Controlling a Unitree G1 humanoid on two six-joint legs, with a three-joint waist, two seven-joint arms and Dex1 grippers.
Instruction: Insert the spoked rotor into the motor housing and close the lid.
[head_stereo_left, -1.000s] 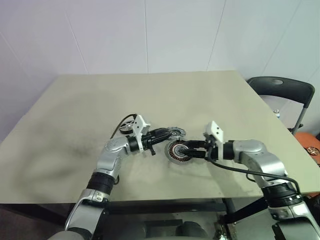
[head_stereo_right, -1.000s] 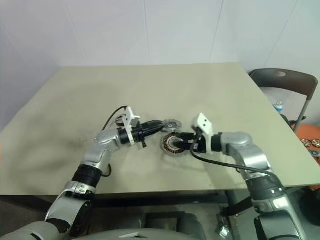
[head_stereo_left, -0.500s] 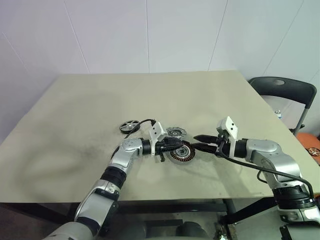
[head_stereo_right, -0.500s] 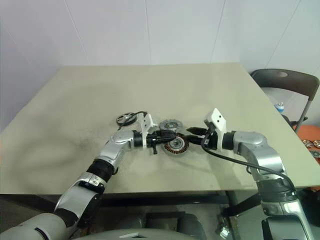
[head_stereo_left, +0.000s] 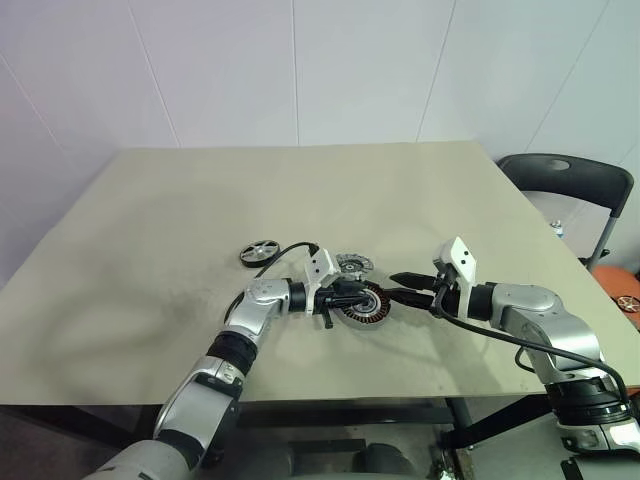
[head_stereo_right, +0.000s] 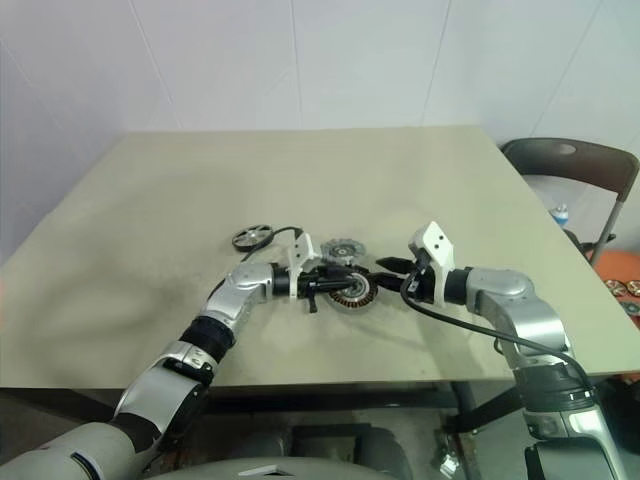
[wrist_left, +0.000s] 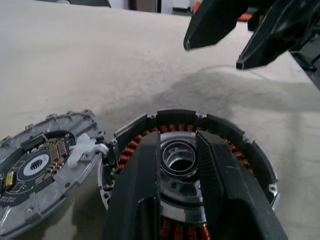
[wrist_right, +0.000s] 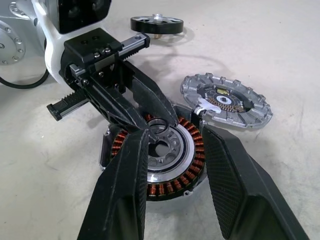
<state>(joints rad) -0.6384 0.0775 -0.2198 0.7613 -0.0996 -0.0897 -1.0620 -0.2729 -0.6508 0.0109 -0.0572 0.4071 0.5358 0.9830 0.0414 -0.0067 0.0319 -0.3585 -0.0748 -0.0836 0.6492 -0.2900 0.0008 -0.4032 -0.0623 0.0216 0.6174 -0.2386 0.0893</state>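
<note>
The motor housing, a dark cup with copper windings, lies on the table between my two grippers. My left gripper reaches over it from the left. Its fingers straddle the silvery hub and are shut on a thin black ring at their tips. My right gripper hangs open just right of the housing, nothing between its fingers. The lid, a notched silvery disc, lies flat right behind the housing. Further left, behind my left forearm, rests the spoked rotor.
The beige table stretches bare behind the parts. A dark folding chair stands off the table's right edge. A black cable loops from my left wrist near the rotor.
My left gripper has swung right and down from beside the lid to over the housing. My right gripper has drawn back to the right, off the housing. Little has changed in the last half second.
</note>
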